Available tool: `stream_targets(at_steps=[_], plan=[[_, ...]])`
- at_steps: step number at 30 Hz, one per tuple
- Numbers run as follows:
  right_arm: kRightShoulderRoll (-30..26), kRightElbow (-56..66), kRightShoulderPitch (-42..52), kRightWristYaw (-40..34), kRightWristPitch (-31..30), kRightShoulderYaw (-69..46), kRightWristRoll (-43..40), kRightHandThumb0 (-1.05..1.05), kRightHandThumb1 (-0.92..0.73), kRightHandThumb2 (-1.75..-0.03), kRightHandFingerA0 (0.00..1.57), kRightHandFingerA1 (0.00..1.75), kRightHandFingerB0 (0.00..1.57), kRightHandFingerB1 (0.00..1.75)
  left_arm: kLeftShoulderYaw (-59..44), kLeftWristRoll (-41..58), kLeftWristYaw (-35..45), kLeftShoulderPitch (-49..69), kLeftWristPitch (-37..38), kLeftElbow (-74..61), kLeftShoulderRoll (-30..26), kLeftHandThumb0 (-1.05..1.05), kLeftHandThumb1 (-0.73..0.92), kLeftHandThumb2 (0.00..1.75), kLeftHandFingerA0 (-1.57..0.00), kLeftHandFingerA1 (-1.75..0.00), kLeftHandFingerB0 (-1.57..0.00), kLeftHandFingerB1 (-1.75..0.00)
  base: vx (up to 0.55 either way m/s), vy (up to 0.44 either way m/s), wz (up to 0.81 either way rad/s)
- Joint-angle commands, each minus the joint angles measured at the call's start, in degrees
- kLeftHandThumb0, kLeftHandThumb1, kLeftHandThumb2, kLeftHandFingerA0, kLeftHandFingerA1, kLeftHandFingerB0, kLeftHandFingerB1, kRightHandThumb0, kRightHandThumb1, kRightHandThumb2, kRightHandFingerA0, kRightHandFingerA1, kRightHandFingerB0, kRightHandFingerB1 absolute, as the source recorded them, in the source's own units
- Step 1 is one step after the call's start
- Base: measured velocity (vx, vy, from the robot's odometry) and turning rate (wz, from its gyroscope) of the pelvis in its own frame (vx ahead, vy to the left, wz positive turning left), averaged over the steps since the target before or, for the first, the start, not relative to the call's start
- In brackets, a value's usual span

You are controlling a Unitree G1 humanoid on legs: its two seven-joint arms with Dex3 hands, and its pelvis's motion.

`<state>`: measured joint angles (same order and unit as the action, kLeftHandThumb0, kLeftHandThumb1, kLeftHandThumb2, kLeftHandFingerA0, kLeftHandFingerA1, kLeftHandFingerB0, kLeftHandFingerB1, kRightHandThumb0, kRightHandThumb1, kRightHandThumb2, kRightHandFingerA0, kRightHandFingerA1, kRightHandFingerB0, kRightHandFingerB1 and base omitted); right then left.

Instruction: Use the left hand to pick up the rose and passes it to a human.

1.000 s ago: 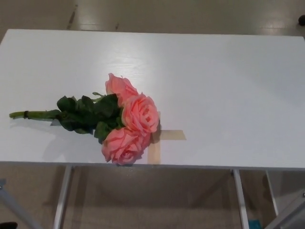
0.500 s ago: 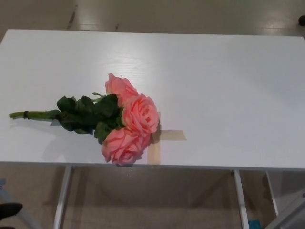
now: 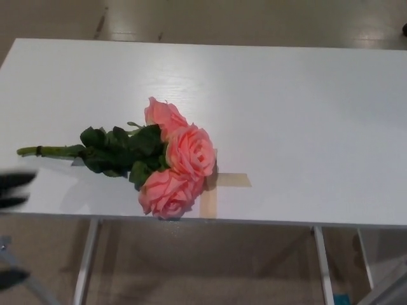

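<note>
**Rose lies stem-out toward the reaching left side**

The rose [image 3: 166,162], really a small bunch of three pink blooms with dark leaves, lies flat on the white worktop [image 3: 305,108], close to its near edge. Its blooms rest against a cross of tan tape [image 3: 219,184], which looks like a placement marker. The green stem [image 3: 51,150] points toward the robot's left, and that suits the task: the left robot hand [image 3: 16,187] can take the bare stem without crushing petals. That robot hand shows only as a blurred dark shape at the picture's left edge, below the stem tip and apart from it; I cannot tell whether it is spread or closed. The right robot hand is out of view. No person appears, so the handover looks far off, with the grasp not yet made
</note>
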<state>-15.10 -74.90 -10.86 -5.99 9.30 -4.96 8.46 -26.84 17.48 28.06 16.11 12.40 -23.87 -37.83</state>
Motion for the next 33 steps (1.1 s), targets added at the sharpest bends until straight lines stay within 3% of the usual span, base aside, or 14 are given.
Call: stream_targets(at_steps=[1,5,7,8,10,13,15,19,20,21,30,31,32,33], plan=[[-0.9,-0.7,-0.2,-1.3,-0.3,0.1,0.2,-0.51,-0.76,-0.63,0.57,0.65,0.30,0.30,3.1,-2.2,-2.9,-17.5,-3.7,-3.1,-4.3,-0.51,0.41,0.54,-0.34,-0.33,-0.32,-0.31,0.00,0.000,0.00],[-0.9,-0.8,-0.3,-1.4,-0.4,0.2,0.2,-0.51,-0.76,-0.63,0.57,0.65,0.30,0.30,3.8,-3.8,-2.5,-19.6,-4.3,-2.1,-4.0,-0.51,0.41,0.54,-0.34,-0.33,-0.32,-0.31,0.00,0.000,0.00],[-0.9,-0.9,-0.3,-1.2,-0.4,0.1,0.1,-0.51,-0.76,-0.63,0.57,0.66,0.30,0.30,10.0,-8.8,-2.5,-28.7,-8.7,3.4,-6.0,-0.53,0.43,0.54,-0.30,-0.31,-0.28,-0.30,0.00,0.000,0.00],[-0.9,-0.9,-0.3,-1.2,-0.4,0.2,0.1,-0.51,-0.76,-0.63,0.57,0.65,0.30,0.30,11.5,-9.9,-2.3,-30.7,-9.0,5.4,-6.2,-0.26,0.20,0.82,-0.10,-0.51,-0.10,-0.50,0.00,0.000,0.00],[-1.0,-0.9,-0.2,-1.2,-0.3,0.4,0.3,-0.51,-0.76,-0.63,0.57,0.64,0.29,0.30,18.0,-16.3,-2.1,-38.2,-9.3,13.8,-6.5,-0.28,0.19,0.81,-0.06,-0.51,-0.06,-0.49,0.00,0.000,0.00],[-1.0,-0.9,-0.2,-1.2,-0.3,0.4,0.3,-0.51,-0.76,-0.63,0.57,0.64,0.29,0.30,18.6,-16.5,-2.3,-39.0,-8.9,14.9,-6.6,-0.28,0.19,0.81,-0.06,-0.51,-0.06,-0.49,0.00,0.000,0.00],[-0.9,-0.9,-0.3,-1.1,-0.3,0.4,0.3,-0.50,-0.76,-0.63,0.56,0.63,0.29,0.30,25.4,-24.1,-3.6,-45.5,-11.3,22.6,-5.9,-0.32,0.19,0.81,0.00,-0.49,0.00,-0.46,0.00,0.000,0.00],[-0.9,-0.9,-0.3,-1.1,-0.3,0.5,0.3,-0.50,-0.76,-0.63,0.56,0.63,0.29,0.30,26.9,-25.1,-4.2,-47.0,-11.1,24.6,-6.1,-0.32,0.19,0.81,0.00,-0.49,0.00,-0.46,0.00,0.000,0.00],[-0.8,-0.9,-0.2,-1.2,-0.2,0.7,0.5,-0.56,-0.62,-0.93,0.52,0.67,0.23,0.46,33.6,-32.5,-5.1,-52.6,-14.3,31.7,-5.0,-0.65,0.39,0.61,-0.08,-0.25,-0.11,-0.31,0.00,0.000,0.00],[-0.8,-0.8,-0.3,-1.3,-0.2,0.6,0.3,-0.50,-0.76,-0.63,0.55,0.63,0.30,0.30,36.8,-36.2,-5.8,-55.0,-14.8,35.1,-4.3,-0.60,0.39,0.76,-0.01,-0.27,-0.06,-0.38,0.00,0.000,0.00],[-0.7,-0.8,-0.6,-1.4,-0.3,0.7,0.3,-0.50,-0.76,-0.62,0.57,0.68,0.30,0.31,44.4,-42.3,-7.6,-60.0,-16.1,42.7,-3.7,-0.57,0.37,0.76,-0.05,-0.27,-0.05,-0.36,0.00,0.000,0.00],[-0.8,-0.8,-0.7,-1.3,-0.3,0.7,0.3,-0.55,-0.62,-0.93,0.56,0.73,0.23,0.46,45.3,-42.1,-7.4,-60.9,-16.7,44.9,-2.7,-0.56,0.36,0.76,-0.04,-0.24,-0.04,-0.34,0.00,0.000,0.00],[-0.8,-0.8,-0.8,-1.2,-0.4,0.7,0.3,-0.49,-0.76,-0.63,0.57,0.69,0.30,0.31,46.0,-42.0,-7.3,-61.6,-17.0,46.5,-2.1,-0.56,0.36,0.77,-0.03,-0.23,-0.03,-0.33,0.00,0.000,0.00],[-0.9,-0.9,-0.8,-1.2,-0.5,0.7,0.2,-0.49,-0.76,-0.63,0.57,0.69,0.30,0.31,46.5,-42.0,-7.3,-62.1,-17.1,47.6,-1.9,-0.56,0.36,0.77,-0.03,-0.23,-0.03,-0.33,0.00,0.000,0.00]])
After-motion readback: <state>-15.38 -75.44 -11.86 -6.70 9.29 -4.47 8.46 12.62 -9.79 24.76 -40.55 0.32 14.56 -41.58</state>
